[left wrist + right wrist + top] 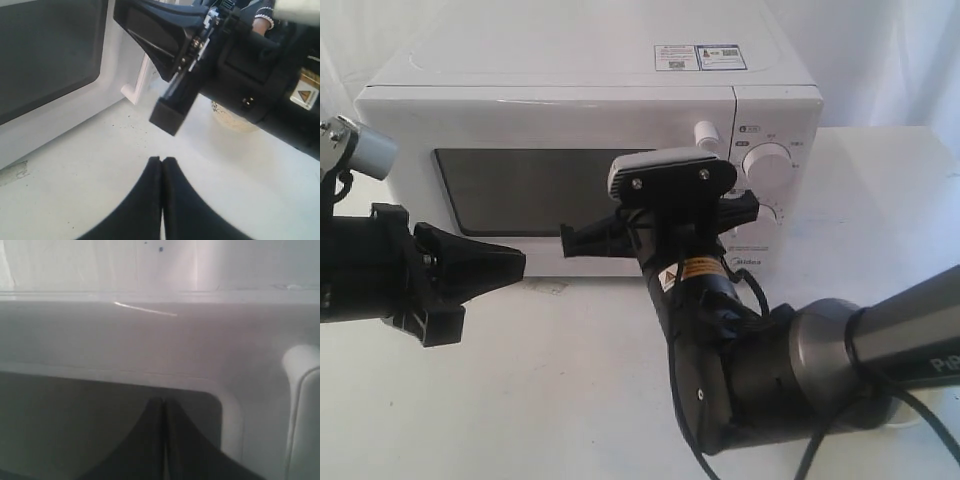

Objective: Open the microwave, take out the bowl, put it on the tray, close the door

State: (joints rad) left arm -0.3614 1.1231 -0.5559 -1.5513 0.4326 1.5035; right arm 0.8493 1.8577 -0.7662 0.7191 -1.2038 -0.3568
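Note:
The white microwave (pixel 570 100) stands at the back with its door (pixel 560 125) shut and the dark window (pixel 520 190) facing me. The bar handle (pixel 302 410) is mostly hidden behind my right wrist in the exterior view; only its top (pixel 705 133) shows. My right gripper (pixel 566 240) is shut and empty, close in front of the window's corner (pixel 200 405), beside the handle. Low on the left, my left gripper (pixel 523 262) is shut and empty above the table, tips (pixel 162 159) pressed together. The bowl is hidden.
Two white dials (pixel 767 160) sit on the control panel right of the door. A pale rounded thing (pixel 235 121) shows under my right arm (pixel 240 55); I cannot tell what it is. White table (pixel 550 380) spreads in front.

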